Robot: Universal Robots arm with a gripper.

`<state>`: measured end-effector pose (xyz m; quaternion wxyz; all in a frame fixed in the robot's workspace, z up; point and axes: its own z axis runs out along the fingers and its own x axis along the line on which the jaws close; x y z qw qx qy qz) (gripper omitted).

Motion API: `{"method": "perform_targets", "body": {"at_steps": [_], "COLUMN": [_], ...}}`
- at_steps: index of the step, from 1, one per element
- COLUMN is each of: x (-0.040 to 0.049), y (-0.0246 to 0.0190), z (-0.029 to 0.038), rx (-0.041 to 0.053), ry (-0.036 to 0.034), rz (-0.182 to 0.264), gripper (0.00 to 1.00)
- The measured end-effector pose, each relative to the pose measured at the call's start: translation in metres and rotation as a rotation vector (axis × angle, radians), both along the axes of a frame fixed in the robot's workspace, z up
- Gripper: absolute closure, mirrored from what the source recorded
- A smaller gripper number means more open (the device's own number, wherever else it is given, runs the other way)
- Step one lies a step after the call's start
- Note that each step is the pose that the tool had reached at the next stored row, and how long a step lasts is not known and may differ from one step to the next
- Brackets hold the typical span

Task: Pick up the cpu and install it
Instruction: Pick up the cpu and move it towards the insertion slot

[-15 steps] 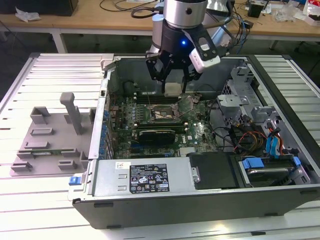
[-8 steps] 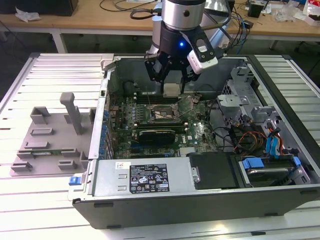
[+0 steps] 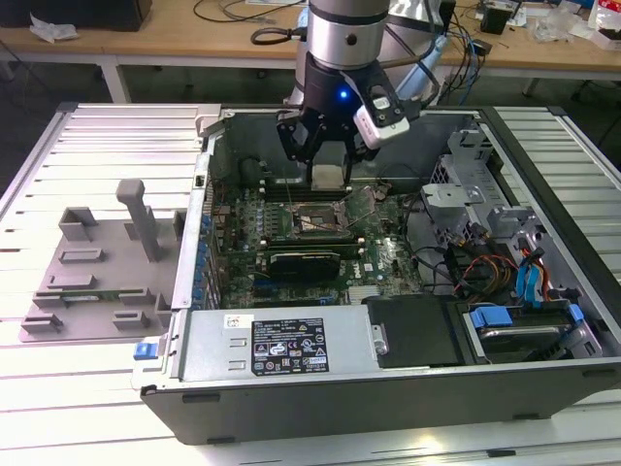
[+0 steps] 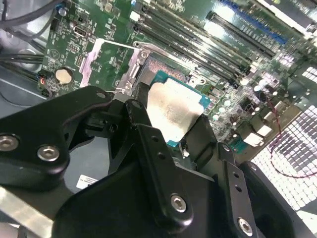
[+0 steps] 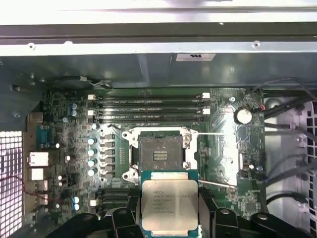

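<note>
A grey moulded plastic tray (image 3: pixel 92 277), with raised blocks and one upright post, lies on the pale ribbed metal table (image 3: pixel 58 408) at the exterior view's left. Beside it sits the open black steel case (image 3: pixel 388 403), with a dull metal box (image 3: pixel 209 345) bearing a white label along its near wall. Inside, the green board (image 3: pixel 388 257) is studded with small parts and long dark slots (image 5: pixel 148 110). Its socket (image 5: pixel 160 153) is a dark square pin field in a bright metal frame, uncovered. The cpu (image 5: pixel 169 204) is a flat square with a matt silver lid and thin teal rim. The black hand (image 3: pixel 328 173) grasps it by two opposite edges, fingers (image 4: pixel 146 144) pressed against it, above the board just beside the socket and not seated. Further right are tangled cables (image 3: pixel 475 272) and a drive bay (image 3: pixel 524 340) with blue tabs. The silver arm (image 3: pixel 340 34) stands vertical over the case, wrist pointing down.
</note>
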<state>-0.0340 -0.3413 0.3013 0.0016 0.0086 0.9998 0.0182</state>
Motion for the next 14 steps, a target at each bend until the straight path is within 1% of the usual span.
{"method": "perform_targets", "body": {"at_steps": [3,4,6,9,10,14], "x": [-0.0016,-0.0018,-0.0032,-0.0042,-0.0042,-0.0042], "y": [0.0042,0.0042,0.0044,0.0047,0.0065,0.0094], "z": [-0.0074,-0.0088,-0.0157,-0.0240,-0.0262,-0.0301], "rx": [-0.0012,-0.0013,-0.0014,-0.0013,-0.0013,-0.0013], "ry": [-0.0001,0.0000,-0.0007,-0.0071,-0.0090,-0.0114], "rz": [0.000,0.000,0.000,0.001,0.003,0.007], "gripper": [0.45,0.45,0.45,0.45,0.45,0.45]}}
